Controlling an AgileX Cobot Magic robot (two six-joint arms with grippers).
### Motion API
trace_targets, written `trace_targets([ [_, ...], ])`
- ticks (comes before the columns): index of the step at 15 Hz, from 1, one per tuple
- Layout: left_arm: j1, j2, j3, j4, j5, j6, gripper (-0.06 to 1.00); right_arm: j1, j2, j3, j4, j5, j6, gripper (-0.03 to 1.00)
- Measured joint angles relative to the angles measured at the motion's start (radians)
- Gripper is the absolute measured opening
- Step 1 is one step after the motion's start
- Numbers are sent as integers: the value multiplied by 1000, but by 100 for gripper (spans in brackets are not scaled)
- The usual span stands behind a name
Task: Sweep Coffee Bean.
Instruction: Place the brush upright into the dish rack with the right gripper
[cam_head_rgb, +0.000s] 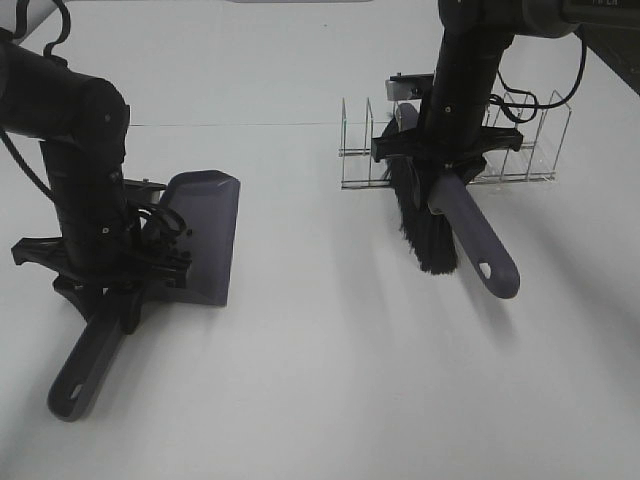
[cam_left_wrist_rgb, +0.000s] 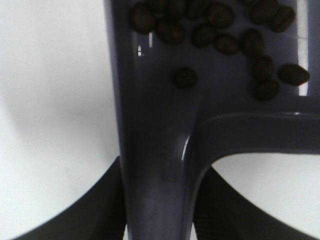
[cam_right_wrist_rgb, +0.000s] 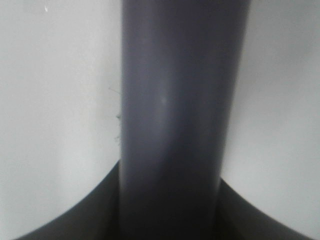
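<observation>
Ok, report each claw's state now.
Left claw: shut on the dustpan handle.
Right claw: shut on the brush handle.

Surface finishes, sweeping set on matt white smooth table (cam_head_rgb: 330, 380).
Smooth grey-purple moulded plastic, semi-gloss with bright highlights on the curves: dustpan (cam_left_wrist_rgb: 160, 150), clamped in the left gripper (cam_left_wrist_rgb: 159, 220). Dark brown, dull, faintly creased: coffee beans (cam_left_wrist_rgb: 220, 30), on the pan just ahead of that gripper. Same smooth plastic, satin sheen: brush handle (cam_right_wrist_rgb: 170, 115), clamped in the right gripper (cam_right_wrist_rgb: 170, 210). Black, fibrous, matt: bristles (cam_head_rgb: 425, 225), beside that gripper. Thin, shiny, metal wire: rack (cam_head_rgb: 530, 140), behind it. Matt black: gripper fingers (cam_left_wrist_rgb: 85, 215).
</observation>
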Motion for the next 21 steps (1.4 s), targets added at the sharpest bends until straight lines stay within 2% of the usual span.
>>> trace_targets([
  [8, 0, 1, 0, 0, 22, 0, 33, -5, 103, -224, -80, 20, -10, 27],
  [11, 0, 1, 0, 0, 22, 0, 33, -5, 107, -291, -78, -17, -13, 27],
  [21, 0, 1, 0, -3, 24, 0, 33, -8, 141, -218, -63, 8, -28, 27],
])
